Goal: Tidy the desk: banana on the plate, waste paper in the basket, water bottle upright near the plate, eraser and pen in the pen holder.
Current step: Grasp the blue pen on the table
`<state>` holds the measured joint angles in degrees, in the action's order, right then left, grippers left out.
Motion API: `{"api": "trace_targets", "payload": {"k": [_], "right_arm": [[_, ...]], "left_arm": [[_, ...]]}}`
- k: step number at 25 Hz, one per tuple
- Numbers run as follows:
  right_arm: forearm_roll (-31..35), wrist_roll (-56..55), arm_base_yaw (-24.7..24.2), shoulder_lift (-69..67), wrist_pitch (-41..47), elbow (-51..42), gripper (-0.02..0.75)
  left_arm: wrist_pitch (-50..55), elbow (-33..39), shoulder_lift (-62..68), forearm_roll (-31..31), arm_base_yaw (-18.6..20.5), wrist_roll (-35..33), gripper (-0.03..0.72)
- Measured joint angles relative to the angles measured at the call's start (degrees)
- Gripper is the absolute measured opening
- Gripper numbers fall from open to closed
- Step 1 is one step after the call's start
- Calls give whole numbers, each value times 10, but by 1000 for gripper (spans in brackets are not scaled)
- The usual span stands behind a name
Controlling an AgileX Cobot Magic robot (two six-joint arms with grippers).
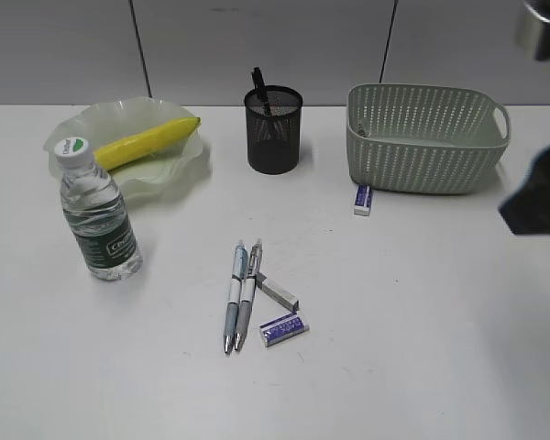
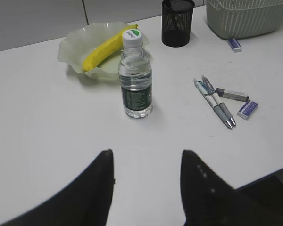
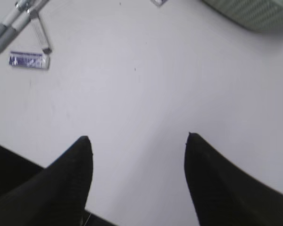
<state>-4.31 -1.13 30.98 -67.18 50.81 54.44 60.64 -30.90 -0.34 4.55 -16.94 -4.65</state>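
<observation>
The white flat counter (image 1: 422,348) carries all items. The curved yellow banana (image 1: 147,142) lies in the pale green ruffled translucent plate (image 1: 179,170). The clear plastic water bottle (image 1: 96,215) with dark green label stands upright just beside the plate. The black mesh cylindrical pen holder (image 1: 273,130) contains one dark pen. Two grey-barrelled pens (image 1: 240,295) lie side by side mid-counter, with two erasers (image 1: 282,327) adjacent. A third eraser (image 1: 363,199) lies beside the sage-green perforated basket (image 1: 426,137). Left pincer (image 2: 147,157): partly closed, empty. Right pincer (image 3: 139,141): released, empty.
</observation>
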Motion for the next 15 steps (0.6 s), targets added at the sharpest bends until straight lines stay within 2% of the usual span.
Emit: {"api": "trace_targets", "payload": {"k": [8,15], "right_arm": [[-6,0,0,285,88,-170,489],[-14,3,0,537,101,-240,486]], "left_arm": [[-2,0,2,11,0,0,347],[-56,-8,131,116,0,0,347]]}}
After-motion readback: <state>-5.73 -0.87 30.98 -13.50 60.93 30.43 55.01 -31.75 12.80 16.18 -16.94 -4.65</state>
